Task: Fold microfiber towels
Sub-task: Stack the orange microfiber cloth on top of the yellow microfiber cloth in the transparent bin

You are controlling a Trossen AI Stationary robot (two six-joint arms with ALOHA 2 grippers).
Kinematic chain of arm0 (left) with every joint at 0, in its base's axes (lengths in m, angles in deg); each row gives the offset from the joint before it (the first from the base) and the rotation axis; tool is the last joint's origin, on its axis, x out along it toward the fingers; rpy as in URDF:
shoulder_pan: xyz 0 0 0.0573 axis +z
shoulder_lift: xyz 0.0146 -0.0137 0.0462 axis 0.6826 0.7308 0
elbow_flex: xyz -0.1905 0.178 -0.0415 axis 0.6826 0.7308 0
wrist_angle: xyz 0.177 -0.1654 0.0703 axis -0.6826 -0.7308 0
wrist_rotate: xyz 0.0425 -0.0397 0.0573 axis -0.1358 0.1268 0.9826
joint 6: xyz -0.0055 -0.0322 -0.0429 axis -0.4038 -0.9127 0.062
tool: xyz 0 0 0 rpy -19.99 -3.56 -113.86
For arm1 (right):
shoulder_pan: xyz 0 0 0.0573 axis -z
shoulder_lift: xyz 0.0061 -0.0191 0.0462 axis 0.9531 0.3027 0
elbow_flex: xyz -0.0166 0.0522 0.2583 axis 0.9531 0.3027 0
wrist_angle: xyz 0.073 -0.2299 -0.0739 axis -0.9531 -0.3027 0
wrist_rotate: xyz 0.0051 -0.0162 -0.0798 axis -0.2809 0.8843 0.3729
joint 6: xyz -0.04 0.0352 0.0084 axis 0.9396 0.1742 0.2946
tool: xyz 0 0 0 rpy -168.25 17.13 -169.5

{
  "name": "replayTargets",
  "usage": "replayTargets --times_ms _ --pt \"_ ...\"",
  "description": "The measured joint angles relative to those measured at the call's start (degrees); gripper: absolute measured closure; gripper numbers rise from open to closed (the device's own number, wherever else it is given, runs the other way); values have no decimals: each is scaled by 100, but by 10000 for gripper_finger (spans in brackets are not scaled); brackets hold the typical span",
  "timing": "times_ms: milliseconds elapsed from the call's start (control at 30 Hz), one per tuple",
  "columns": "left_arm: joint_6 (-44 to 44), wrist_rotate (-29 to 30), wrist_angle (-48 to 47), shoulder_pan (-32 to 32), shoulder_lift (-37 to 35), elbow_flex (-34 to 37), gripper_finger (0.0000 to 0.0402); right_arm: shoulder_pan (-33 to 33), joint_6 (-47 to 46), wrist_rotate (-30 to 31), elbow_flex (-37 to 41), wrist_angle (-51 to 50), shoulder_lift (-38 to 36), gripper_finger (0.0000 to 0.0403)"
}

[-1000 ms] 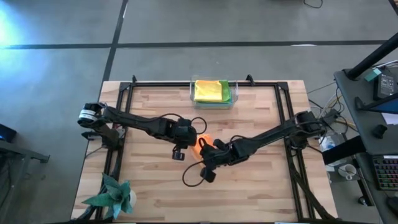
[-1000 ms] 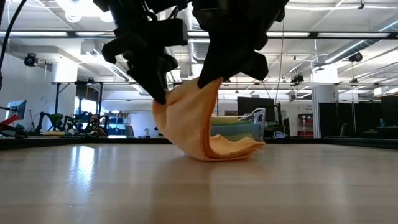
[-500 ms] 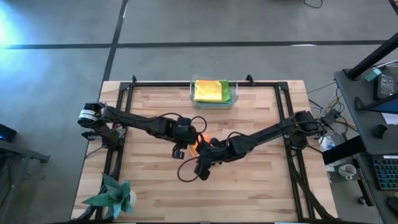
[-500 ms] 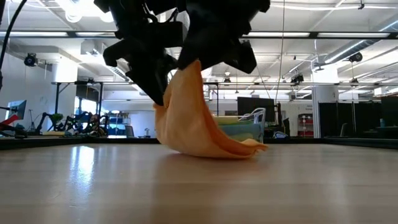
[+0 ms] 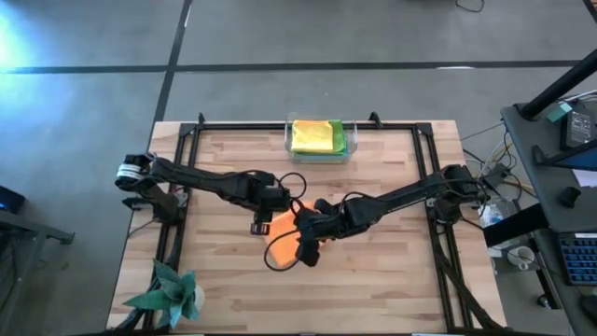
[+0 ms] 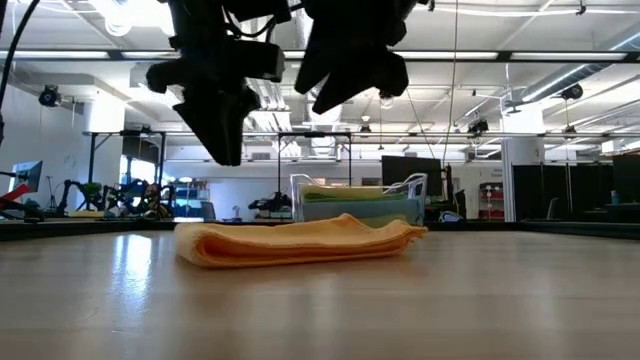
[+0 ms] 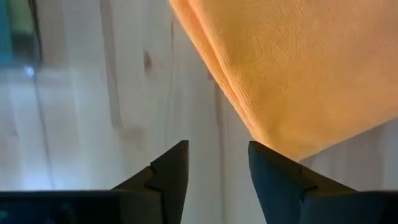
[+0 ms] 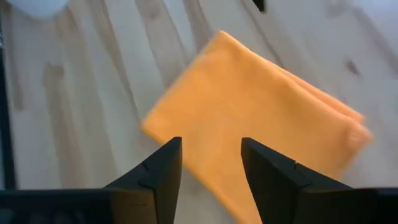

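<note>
From above, we are seeing the orange towel (image 5: pixel 281 241) lying folded near the middle of the tabletop (image 5: pixel 392 280), partly hidden under both arms. The left hand (image 5: pixel 260 225) is hanging over its left edge and the right hand (image 5: pixel 306 245) over its right part. At the far edge a clear bin (image 5: pixel 346 154) is holding a yellow towel (image 5: pixel 312 136) on a green towel (image 5: pixel 339 137), and a teal-green potted plant (image 5: pixel 171 291) is sitting at the near left corner.

At table level, we are getting what the overhead view hides: the orange towel (image 6: pixel 298 241) is resting flat as a low layered stack, and both hands, left (image 6: pixel 222 140) and right (image 6: pixel 345 85), are hovering clear above it with nothing in them. The bin (image 6: pixel 358 200) is standing behind it.

Through the left wrist camera, the left hand (image 7: pixel 216 162) is showing its fingers (image 7: pixel 169 165) spread and empty above bare wood, just beside a corner of the orange towel (image 7: pixel 292 68), whose doubled edge is lining up neatly.

Through the right wrist camera, the right hand (image 8: pixel 208 158) is likewise open and empty, and the orange towel (image 8: pixel 249 146) is lying below it as a tidy rectangle, with stacked layers showing at one end.

To finish this fold well, we are judging that both hands should be lifting straight up, so no finger drags a layer, and checking that the edges match before another fold or the move to the bin.
</note>
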Motion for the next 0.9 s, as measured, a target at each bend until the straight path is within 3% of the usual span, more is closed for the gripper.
replayTargets --times_ms 233,700,900 --pt "-1956 -1068 181 -54 -33 33 250 396 755 6 70 -982 -53 257" --pt "-3673 -1097 610 -304 -32 1133 278 815 1769 -371 857 -853 -66 269" --pt "-3953 -1227 1324 -599 -36 1299 279 940 1921 -1074 1312 200 -66 269"
